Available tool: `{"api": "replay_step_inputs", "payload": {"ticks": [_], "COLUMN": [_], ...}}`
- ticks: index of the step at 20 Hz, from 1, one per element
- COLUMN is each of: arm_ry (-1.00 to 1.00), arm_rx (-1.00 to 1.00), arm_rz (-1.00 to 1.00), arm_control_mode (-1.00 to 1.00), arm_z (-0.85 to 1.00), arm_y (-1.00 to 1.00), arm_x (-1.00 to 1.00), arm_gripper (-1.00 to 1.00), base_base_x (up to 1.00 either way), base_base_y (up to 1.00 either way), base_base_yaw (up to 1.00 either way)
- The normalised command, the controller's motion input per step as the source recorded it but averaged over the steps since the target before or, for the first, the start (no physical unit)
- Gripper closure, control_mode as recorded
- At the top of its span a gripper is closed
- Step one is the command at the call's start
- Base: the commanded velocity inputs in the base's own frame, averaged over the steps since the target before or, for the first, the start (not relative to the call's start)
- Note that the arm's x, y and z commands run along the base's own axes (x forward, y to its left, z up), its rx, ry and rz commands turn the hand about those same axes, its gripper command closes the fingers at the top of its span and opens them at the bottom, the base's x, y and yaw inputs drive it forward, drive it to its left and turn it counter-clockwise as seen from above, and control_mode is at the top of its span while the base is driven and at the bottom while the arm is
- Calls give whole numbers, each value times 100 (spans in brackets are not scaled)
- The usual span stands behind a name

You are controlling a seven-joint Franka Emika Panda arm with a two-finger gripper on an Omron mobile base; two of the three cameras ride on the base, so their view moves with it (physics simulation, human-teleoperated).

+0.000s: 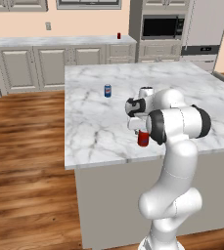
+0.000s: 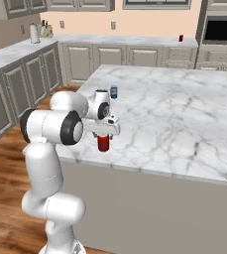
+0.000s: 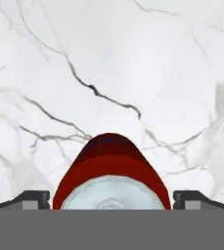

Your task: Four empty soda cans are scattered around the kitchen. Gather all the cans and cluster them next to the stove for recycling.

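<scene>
Red can, silvery top up, sits right under the hand camera, flanked by the two dark fingertips at either side of it. The gripper stands fully spread around that can, with a visible gap on each side, so nothing is gripped yet. The can stands on the marble island counter, close to its near edge.

Judging from this, the risk is the closing squeeze. The can is empty and light, and if one finger meets it before the other, it may tip or skid toward the counter's near edge and drop to the wood floor. A grip taken too high, near the rim, could also let it slip out during the carry.

From the left base camera, the red can peeks out below the white hand, and a blue can stands further in on the island from it. A third can, red, stands on the back counter beyond the island. The right base camera shows the same red can under the gripper, and also a side run of cabinets. How the can is centred between the fingers is clear from the hand camera.
</scene>
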Motion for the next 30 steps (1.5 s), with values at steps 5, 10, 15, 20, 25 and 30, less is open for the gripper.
{"api": "replay_step_inputs", "payload": {"ticks": [5,10,15,20,25,30], "arm_ry": [0,0,0,1,1,-2], "arm_rx": [0,0,0,0,0,0], "arm_rz": [0,0,0,0,0,0], "arm_control_mode": [-100,-100,-100,-100,-100,-100], "arm_z": [-6,-5,-8,-15,-2,19], "arm_y": [-1,-3,-1,0,0,6], "arm_x": [0,0,-2,0,0,0], "arm_gripper": [-100,-100,-100,100,100,100], "base_base_x": [0,0,0,0,0,0], "base_base_y": [0,0,0,0,0,0], "base_base_yaw": [0,0,0,0,0,0]}}
